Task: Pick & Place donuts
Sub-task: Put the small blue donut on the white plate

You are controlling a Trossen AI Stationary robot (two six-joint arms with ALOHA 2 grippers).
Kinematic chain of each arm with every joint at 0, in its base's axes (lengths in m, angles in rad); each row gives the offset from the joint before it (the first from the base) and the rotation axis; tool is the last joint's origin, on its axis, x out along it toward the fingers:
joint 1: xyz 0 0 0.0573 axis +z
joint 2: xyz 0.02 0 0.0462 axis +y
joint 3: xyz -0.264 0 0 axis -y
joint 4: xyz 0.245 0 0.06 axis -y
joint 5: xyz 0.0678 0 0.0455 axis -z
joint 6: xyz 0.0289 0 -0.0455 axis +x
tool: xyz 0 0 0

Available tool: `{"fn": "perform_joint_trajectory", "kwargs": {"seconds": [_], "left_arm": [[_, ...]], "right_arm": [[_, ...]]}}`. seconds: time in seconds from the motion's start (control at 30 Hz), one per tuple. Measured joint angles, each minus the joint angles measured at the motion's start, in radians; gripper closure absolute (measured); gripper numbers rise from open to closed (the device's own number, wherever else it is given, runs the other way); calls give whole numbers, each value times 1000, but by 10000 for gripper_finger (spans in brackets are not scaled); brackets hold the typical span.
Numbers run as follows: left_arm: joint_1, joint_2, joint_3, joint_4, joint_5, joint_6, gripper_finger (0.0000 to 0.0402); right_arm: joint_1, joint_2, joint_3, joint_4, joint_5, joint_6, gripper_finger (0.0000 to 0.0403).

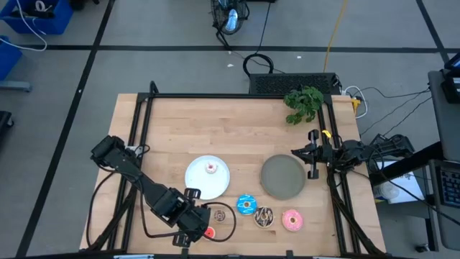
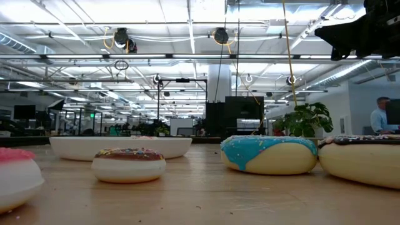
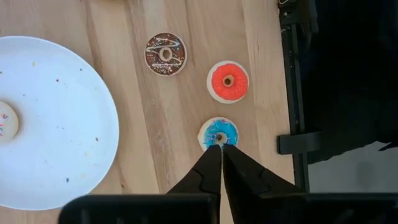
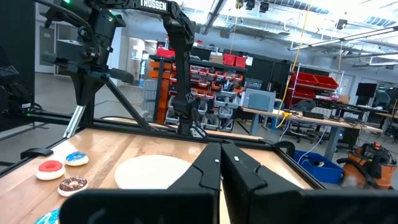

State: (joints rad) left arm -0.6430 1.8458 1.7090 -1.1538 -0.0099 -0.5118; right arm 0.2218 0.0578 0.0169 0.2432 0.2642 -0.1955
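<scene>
The small blue donut (image 3: 218,133) lies on the tabletop (image 1: 215,129) near the front edge, directly under the tips of the left claw (image 3: 221,149), whose jaws are pressed together and hold nothing. Just beside it sits the small red donut (image 3: 227,81), and beyond that the small brown donut (image 3: 165,53); a white-pink donut (image 1: 210,167) already rests on the white plate (image 1: 198,183).

In my judgement the step in hand is picking the small blue one, so the jaws need to part first, straddle the ring evenly, then close on its rim rather than poke the hole. Descend straight, since the red donut is close enough to be nudged.

The black frame rail (image 3: 291,93) runs near these 3 small donuts, leaving little room on that side; the plate side is freer. The 3 larger donuts, blue (image 1: 246,204), chocolate (image 1: 264,216) and pink (image 1: 292,220), line the front edge near the grey plate (image 1: 282,176).

The right claw (image 1: 313,154) waits shut and empty near the grey plate's far side, well apart.
</scene>
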Motion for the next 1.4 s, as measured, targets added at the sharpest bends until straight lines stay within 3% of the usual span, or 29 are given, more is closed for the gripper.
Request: {"fn": "perform_joint_trajectory", "kwargs": {"seconds": [0.27, 0.5, 0.73, 1.13, 1.4], "left_arm": [[0, 0, 0, 0, 2, -17, 396], [0, 0, 0, -4, 2, -17, 358], [-6, 0, -1, -43, -10, -43, 303], [-21, 0, -1, -14, -19, -79, 171], [-21, 0, -1, -14, -19, -81, 140]], "right_arm": [[0, 0, 0, 0, 0, 0, 403], [0, 0, 0, 0, 0, 0, 403], [0, 0, 0, 0, 0, 0, 403], [0, 0, 0, 0, 0, 0, 403], [0, 0, 0, 0, 0, 0, 403]]}}
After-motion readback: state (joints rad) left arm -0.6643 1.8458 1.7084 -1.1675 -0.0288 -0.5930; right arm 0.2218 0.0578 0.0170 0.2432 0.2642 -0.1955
